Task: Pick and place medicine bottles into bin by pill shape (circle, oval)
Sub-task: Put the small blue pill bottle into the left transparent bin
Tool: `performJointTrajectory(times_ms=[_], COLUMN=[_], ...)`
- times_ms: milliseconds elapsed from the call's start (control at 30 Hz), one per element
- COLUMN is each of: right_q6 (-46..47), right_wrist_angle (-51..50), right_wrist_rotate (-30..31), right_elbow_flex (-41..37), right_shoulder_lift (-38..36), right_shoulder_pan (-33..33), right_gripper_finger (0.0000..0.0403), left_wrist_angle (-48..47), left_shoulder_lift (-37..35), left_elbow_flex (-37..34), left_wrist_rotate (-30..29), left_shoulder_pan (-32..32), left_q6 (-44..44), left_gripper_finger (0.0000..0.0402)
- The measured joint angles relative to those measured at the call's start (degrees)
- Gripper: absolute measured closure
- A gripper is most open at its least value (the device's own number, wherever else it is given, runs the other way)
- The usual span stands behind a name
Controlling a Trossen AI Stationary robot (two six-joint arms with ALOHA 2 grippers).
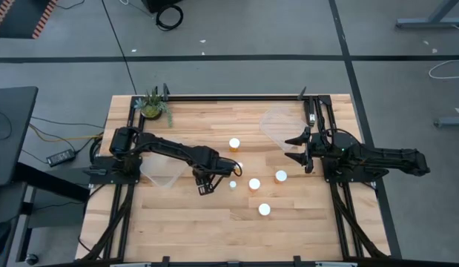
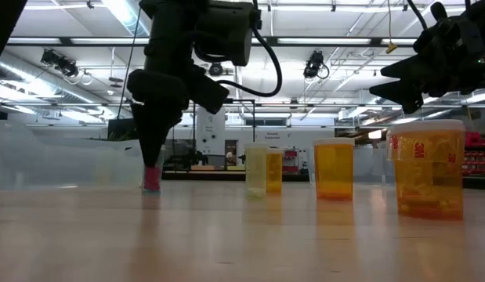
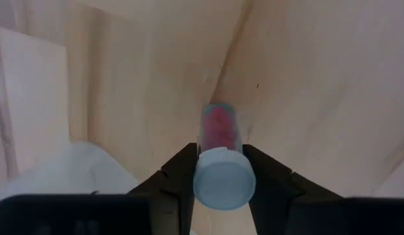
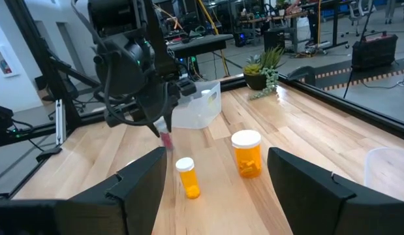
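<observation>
One small bottle (image 3: pixel 220 163) with pink pills and a white cap sits clamped between the fingers of the left gripper (image 3: pixel 221 179), down at the wooden table (image 1: pixel 185 222) mid-table. Six other medicine bottles (image 1: pixel 254 184) stand just right of it. Spread wide and empty, the right gripper (image 1: pixel 302 150) hovers near the table's right edge.

Near the worktop (image 1: pixel 214 222) middle: left pincer (image 1: pixel 205 185), closed around a small bottle (image 3: pixel 220 156). Just right of it, a loose cluster of five medicine bottles (image 1: pixel 254 184), one more (image 1: pixel 234 143) behind them. At the left edge, a bin (image 1: pixel 161 170) beside the left arm. Toward the far right corner, a second bin (image 1: pixel 277 126), right pincer (image 1: pixel 303 152) parted just beside it. In the far left corner, a potted plant (image 1: pixel 153 106).
</observation>
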Motion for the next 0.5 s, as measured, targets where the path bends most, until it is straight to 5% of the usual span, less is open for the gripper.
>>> performJointTrajectory(times_ms=[233, 500], right_q6=[0.01, 0.01], right_wrist_angle=[0.00, -0.07], right_wrist_rotate=[0.00, 0.00], right_elbow_flex=[0.00, 0.00], right_shoulder_lift=[0.00, 0.02], right_shoulder_pan=[0.00, 0.02], right_gripper_finger=[0.0131, 0.0131], left_wrist_angle=[-3.58, -12.99], left_shoulder_lift=[-0.70, -2.86], left_elbow_flex=[0.08, 4.76], left_wrist_rotate=[3.25, 3.02], left_shoulder_pan=[-1.04, -1.85], left_q6=[-2.86, -5.14], left_gripper_finger=[0.0262, 0.0287])
